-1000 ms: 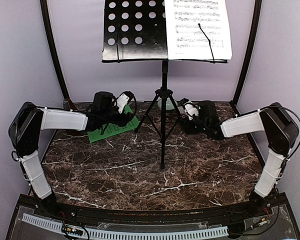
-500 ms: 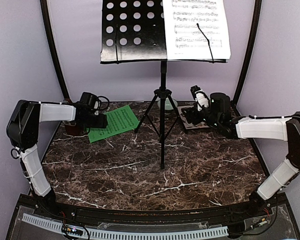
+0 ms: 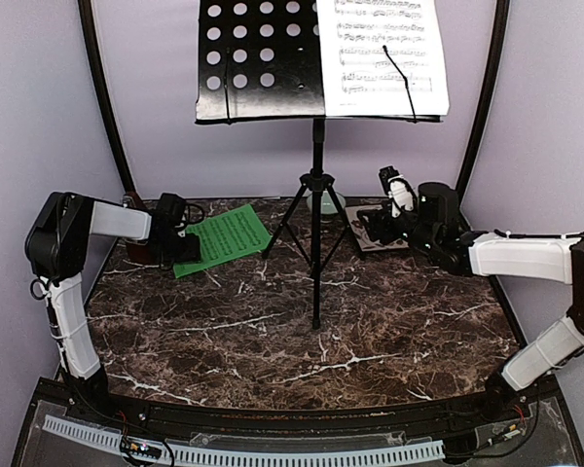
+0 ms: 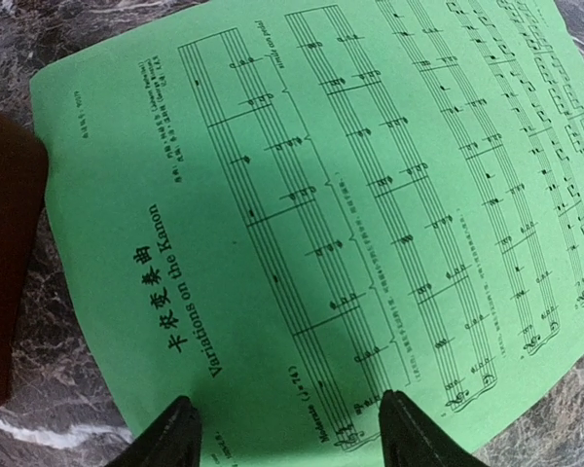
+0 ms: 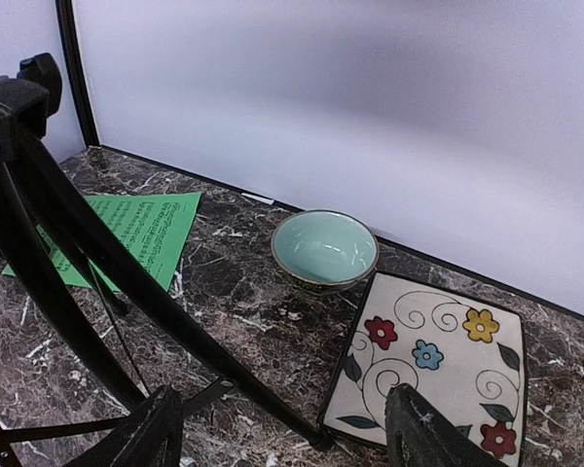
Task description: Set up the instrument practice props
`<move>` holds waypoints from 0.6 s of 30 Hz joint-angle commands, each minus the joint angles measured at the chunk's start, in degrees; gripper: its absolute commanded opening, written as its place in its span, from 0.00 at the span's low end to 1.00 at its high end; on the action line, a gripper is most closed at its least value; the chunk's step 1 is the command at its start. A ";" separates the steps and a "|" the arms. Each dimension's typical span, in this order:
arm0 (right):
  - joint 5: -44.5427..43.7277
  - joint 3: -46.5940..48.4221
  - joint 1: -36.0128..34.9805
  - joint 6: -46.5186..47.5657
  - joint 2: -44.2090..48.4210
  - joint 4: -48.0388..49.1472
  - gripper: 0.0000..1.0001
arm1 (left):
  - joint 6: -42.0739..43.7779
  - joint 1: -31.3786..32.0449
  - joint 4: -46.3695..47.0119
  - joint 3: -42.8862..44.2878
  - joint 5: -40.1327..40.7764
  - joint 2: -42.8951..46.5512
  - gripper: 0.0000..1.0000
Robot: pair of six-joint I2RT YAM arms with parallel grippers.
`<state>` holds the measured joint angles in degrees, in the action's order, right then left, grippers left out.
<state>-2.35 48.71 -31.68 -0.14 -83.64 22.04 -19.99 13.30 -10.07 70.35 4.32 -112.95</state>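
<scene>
The black perforated music stand (image 3: 316, 185) stands mid-table on its tripod, with the white sheet (image 3: 382, 53) on the right half of its desk. The green sheet (image 3: 224, 236) lies flat on the table at the back left. My left gripper (image 3: 185, 245) hovers open over the sheet's left end; in the left wrist view the green sheet (image 4: 331, 214) fills the frame between the open fingertips (image 4: 170, 433). The dark red-brown metronome (image 3: 136, 253) sits just left of it, mostly hidden by the arm, and shows in the left wrist view (image 4: 5, 282). My right gripper (image 3: 378, 226) is open and empty over the tile.
A pale green bowl (image 5: 324, 248) sits at the back behind the stand, and a cream flowered tile (image 5: 433, 355) lies right of it. The stand's tripod legs (image 5: 88, 263) spread across the middle of the table. Purple walls close in the back and sides.
Both grippers have moved: the left one to the green sheet's left end by the metronome, the right one higher over the tile.
</scene>
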 commanded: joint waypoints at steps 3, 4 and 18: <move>-0.03 -0.74 -0.39 -0.41 2.85 1.41 0.72 | -6.38 5.04 -7.25 -5.40 3.35 1.17 0.65; -0.10 -0.74 -0.36 -0.43 2.98 1.47 0.73 | -7.63 6.38 -7.67 -7.03 3.58 1.72 0.65; 1.41 -0.29 -0.40 -0.94 2.64 1.59 0.73 | -25.32 19.71 -14.69 -15.06 4.82 21.63 0.64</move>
<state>-2.28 48.40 -31.68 -0.16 -81.62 22.06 -42.87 34.61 -20.01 54.76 9.45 -97.69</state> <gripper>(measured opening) 0.728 0.620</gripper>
